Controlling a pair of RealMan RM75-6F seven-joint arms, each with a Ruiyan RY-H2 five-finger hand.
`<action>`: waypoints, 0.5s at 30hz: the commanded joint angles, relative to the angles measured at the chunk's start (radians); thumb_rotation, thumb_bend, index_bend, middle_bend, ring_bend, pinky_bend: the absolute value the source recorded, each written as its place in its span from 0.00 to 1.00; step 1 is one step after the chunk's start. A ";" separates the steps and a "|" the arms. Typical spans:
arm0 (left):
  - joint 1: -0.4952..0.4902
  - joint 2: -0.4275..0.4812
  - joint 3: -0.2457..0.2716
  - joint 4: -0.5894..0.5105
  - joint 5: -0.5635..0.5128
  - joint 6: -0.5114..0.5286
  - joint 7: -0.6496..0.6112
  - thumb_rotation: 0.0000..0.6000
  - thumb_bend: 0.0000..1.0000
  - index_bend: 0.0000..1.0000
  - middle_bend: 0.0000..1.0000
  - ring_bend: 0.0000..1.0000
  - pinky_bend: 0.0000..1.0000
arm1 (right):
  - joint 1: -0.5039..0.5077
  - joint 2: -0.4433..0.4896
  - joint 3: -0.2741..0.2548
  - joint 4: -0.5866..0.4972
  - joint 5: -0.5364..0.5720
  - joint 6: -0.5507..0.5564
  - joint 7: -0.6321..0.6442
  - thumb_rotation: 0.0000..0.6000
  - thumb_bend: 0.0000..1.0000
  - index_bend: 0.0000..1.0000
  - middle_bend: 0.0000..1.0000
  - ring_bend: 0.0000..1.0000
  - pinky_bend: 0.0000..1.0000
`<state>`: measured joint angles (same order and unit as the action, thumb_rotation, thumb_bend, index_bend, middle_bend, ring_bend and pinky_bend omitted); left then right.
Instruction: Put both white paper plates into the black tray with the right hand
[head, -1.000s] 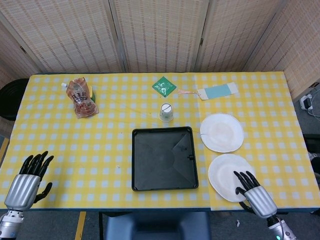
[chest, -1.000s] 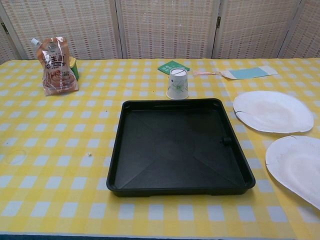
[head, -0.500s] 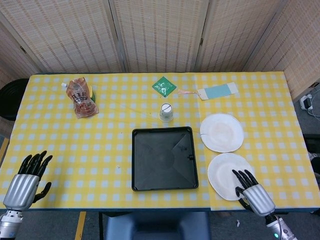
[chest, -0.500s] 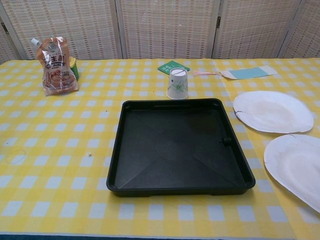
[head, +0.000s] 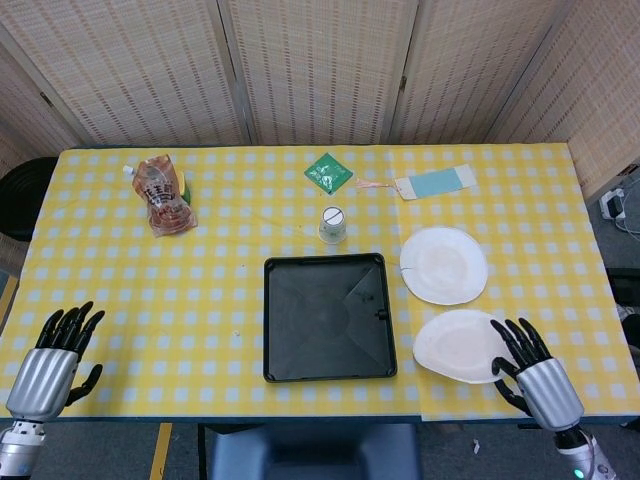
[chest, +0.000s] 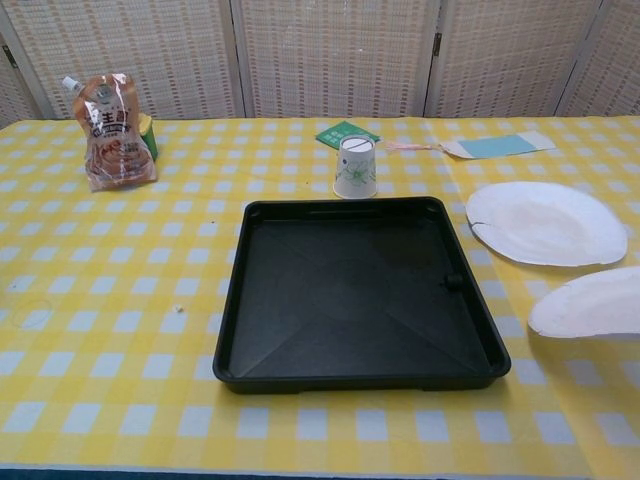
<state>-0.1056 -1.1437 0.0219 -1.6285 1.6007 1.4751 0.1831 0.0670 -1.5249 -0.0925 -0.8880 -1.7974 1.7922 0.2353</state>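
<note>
White near plate (chest: 592, 303) runs off frame, with the right robot hand (head: 535, 372) outside it.

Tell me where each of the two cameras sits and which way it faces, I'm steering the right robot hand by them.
Head view: high above the near edge, looking steeply down on the whole table; shows the left robot hand and the right robot hand at the tilted near plate.
Chest view: low at the near edge, looking at a slant down across the table toward the screens; neither robot hand shows.
Shared: black tray, both plates including the far plate, paper cup, sauce pouch.
</note>
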 joint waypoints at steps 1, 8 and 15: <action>0.001 0.002 -0.001 -0.001 -0.001 0.001 -0.003 1.00 0.42 0.00 0.00 0.00 0.00 | -0.002 0.044 0.040 -0.058 0.003 0.061 -0.016 1.00 0.46 0.70 0.09 0.02 0.00; 0.000 0.005 -0.001 -0.001 -0.001 0.001 -0.012 1.00 0.42 0.00 0.00 0.00 0.00 | 0.050 0.113 0.072 -0.204 -0.041 0.080 -0.072 1.00 0.46 0.70 0.09 0.02 0.00; -0.001 0.008 -0.001 -0.001 -0.001 -0.002 -0.020 1.00 0.42 0.00 0.00 0.00 0.00 | 0.165 0.133 0.099 -0.348 -0.099 -0.043 -0.169 1.00 0.46 0.70 0.09 0.02 0.00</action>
<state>-0.1066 -1.1362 0.0218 -1.6295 1.6009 1.4729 0.1648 0.1852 -1.4003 -0.0095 -1.1862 -1.8727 1.8030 0.1055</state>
